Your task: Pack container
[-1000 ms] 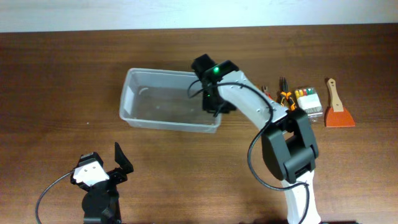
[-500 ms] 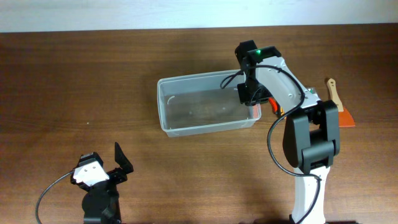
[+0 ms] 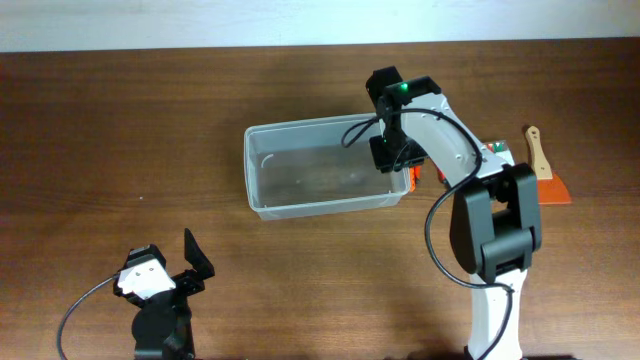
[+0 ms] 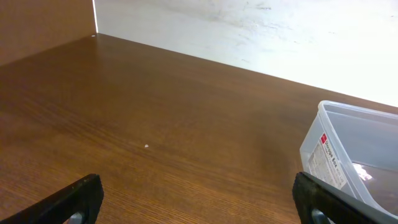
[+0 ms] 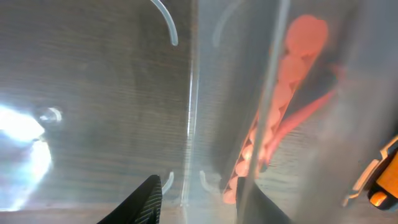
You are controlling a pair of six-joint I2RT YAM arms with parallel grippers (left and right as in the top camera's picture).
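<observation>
The container (image 3: 320, 180), a clear, lidless rectangular tub with rounded corners, a rim and a white label (image 4: 328, 160) on one short end, lies lengthwise across the middle of the desk (image 3: 120, 120), wood grain showing through its bottom. The right tool (image 3: 390, 160) straddles its right-hand wall, one finger on each side, with orange-handled pliers (image 5: 283, 99) blurred through the plastic. The left tool (image 4: 199, 186) hangs spread near the desk's front-left, well apart from the tub.
</observation>
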